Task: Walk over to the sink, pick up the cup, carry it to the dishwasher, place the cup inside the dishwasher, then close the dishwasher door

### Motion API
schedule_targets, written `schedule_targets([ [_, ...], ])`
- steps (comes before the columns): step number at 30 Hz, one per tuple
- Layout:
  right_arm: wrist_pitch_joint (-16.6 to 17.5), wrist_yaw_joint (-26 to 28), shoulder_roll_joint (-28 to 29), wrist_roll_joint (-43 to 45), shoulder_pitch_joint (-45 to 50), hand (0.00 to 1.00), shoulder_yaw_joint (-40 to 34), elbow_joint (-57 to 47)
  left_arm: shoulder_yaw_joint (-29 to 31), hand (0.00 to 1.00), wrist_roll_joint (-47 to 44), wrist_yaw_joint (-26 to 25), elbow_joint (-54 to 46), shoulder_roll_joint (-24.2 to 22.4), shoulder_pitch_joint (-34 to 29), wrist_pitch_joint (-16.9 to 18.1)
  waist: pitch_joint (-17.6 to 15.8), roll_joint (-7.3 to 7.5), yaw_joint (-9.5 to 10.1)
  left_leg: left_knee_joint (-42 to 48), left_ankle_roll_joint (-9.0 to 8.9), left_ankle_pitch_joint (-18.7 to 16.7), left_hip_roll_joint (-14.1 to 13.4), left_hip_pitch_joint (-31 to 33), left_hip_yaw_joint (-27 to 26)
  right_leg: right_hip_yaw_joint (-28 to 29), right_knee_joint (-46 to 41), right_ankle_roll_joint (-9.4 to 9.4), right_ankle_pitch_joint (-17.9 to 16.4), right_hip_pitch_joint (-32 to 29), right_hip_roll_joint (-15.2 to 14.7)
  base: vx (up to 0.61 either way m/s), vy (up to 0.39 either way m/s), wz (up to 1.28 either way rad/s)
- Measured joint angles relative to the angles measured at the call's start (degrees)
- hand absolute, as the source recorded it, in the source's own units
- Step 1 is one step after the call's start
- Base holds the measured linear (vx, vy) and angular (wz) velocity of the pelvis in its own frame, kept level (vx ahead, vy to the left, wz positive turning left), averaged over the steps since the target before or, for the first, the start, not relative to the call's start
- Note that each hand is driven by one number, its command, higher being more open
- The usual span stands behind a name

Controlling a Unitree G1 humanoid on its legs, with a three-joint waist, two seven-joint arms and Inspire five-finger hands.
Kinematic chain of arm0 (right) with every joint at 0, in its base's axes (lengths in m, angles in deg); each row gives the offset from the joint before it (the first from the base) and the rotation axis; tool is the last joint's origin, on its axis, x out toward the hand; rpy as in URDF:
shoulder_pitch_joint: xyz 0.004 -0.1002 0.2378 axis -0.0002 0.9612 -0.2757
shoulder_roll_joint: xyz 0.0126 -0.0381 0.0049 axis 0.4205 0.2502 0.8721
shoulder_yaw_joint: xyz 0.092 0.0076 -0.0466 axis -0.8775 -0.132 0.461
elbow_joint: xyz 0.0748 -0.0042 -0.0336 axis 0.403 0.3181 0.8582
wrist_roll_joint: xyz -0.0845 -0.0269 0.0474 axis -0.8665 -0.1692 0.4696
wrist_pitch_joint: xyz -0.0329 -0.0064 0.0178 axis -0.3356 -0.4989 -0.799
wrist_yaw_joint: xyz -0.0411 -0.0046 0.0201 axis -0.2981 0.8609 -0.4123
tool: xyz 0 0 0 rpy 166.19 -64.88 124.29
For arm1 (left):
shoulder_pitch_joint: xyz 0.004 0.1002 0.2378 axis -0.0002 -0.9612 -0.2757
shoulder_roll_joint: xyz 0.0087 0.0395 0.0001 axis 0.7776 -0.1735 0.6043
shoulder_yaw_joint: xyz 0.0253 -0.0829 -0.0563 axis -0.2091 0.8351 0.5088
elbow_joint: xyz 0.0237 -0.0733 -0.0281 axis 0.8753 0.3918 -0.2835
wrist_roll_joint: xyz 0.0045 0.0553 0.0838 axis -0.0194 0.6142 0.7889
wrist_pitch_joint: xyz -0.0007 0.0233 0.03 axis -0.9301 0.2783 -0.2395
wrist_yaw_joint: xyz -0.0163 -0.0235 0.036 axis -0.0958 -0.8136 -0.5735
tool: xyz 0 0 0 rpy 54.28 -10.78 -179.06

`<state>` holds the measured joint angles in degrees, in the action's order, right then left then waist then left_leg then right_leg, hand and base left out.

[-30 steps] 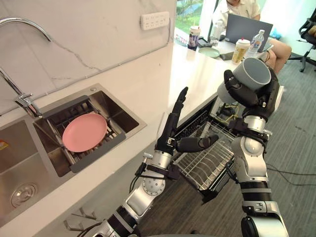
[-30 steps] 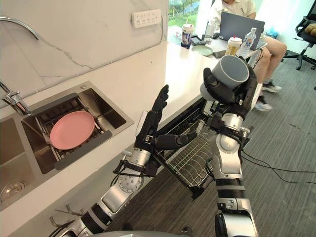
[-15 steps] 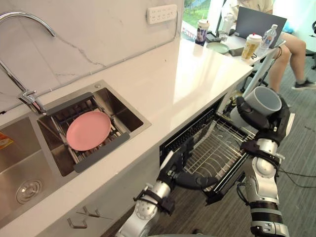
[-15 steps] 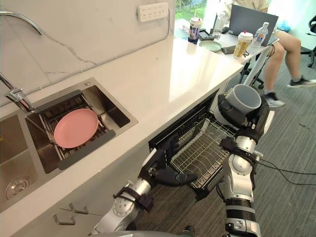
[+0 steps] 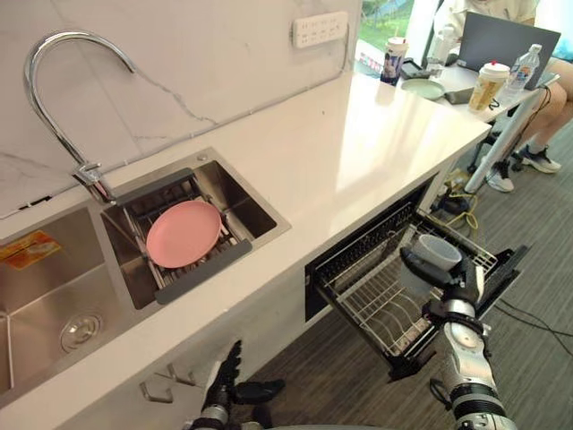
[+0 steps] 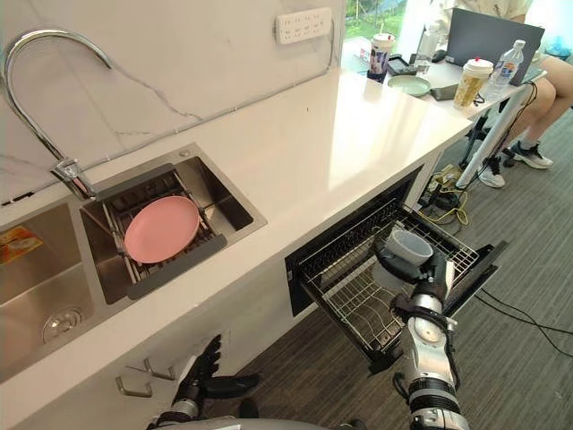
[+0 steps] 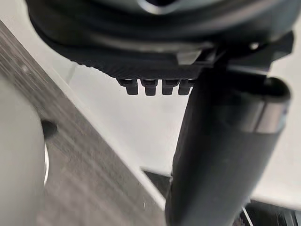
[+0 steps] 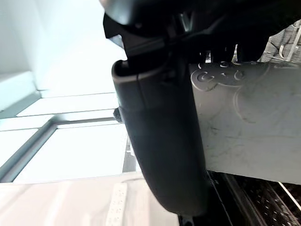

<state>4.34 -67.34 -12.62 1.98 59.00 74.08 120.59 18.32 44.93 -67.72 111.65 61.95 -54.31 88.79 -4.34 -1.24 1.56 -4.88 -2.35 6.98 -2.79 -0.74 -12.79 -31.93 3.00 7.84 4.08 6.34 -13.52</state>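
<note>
Right hand (image 5: 458,283) was curled round the grey cup (image 5: 437,252) just above the dishwasher rack (image 5: 374,297) beneath it; best lowered slowly, cup seated between wires before fingers released; left hand (image 5: 227,374) hung spread, well apart.
</note>
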Motion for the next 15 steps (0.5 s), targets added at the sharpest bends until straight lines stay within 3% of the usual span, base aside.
schedule_targets([
  [4,-1.4,0.4,-0.2,-1.6,-1.4,0.00,0.1,3.6,3.9,1.00,0.8,-1.1,2.5,0.5,0.4,-1.0,-1.0,0.37,0.66,0.0,0.08,0.3,0.2,0.2,1.2,-1.3,0.0,-0.12,-0.2,0.6,0.0,0.00,0.010,0.15],
  [9,-3.6,1.1,-2.1,-4.3,-4.2,0.00,1.2,9.5,8.6,1.00,0.8,-2.0,7.6,0.1,0.0,-5.8,-3.8,0.19,2.43,0.0,0.16,1.1,0.2,2.1,3.6,-3.4,-0.1,-0.44,-0.6,0.2,0.2,-0.02,0.008,0.26],
  [12,-5.0,0.5,-4.2,-7.1,-9.5,0.00,1.7,15.1,9.9,1.00,1.0,-1.8,7.7,0.5,0.0,-7.6,-6.3,0.22,3.32,0.0,0.23,2.2,0.0,4.6,5.1,-4.9,-0.5,-0.55,-0.6,-1.3,0.5,-0.04,0.001,0.27],
  [15,-5.3,-0.2,-7.5,-6.3,-15.9,0.00,2.1,19.0,10.8,1.00,0.9,-1.0,7.8,0.6,0.2,-7.8,-11.2,0.49,4.68,0.2,0.22,3.5,-0.4,7.6,7.0,-6.4,-1.3,-1.31,-0.4,-3.2,1.1,-0.04,0.005,0.25],
])
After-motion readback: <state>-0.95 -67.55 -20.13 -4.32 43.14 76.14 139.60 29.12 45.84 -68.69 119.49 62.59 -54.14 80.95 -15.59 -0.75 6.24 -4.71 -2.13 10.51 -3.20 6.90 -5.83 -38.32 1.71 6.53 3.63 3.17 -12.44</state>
